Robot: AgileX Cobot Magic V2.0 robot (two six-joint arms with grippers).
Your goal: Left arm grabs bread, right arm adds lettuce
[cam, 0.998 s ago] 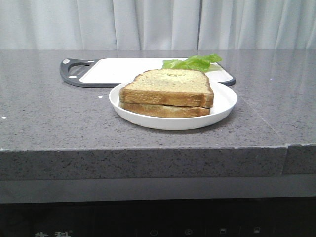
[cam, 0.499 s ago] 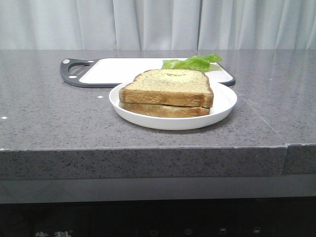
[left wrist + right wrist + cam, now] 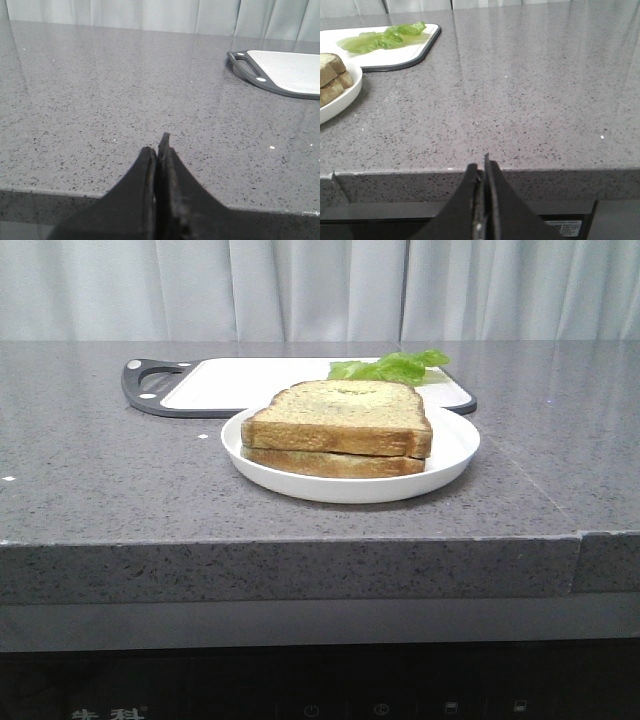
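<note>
Both the left end effector and right end effector are pressed together, well short of the bread and lettuce ahead; approaching without parting could shove the stacked slices.

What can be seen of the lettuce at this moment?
The lettuce is a small bunch of bright green, ruffled leaf lying flat on the right end of the white cutting board, behind the plate holding the bread. Its near edge is hidden by the top slice in the front view. Nothing grips it; no gripper is near.
</note>
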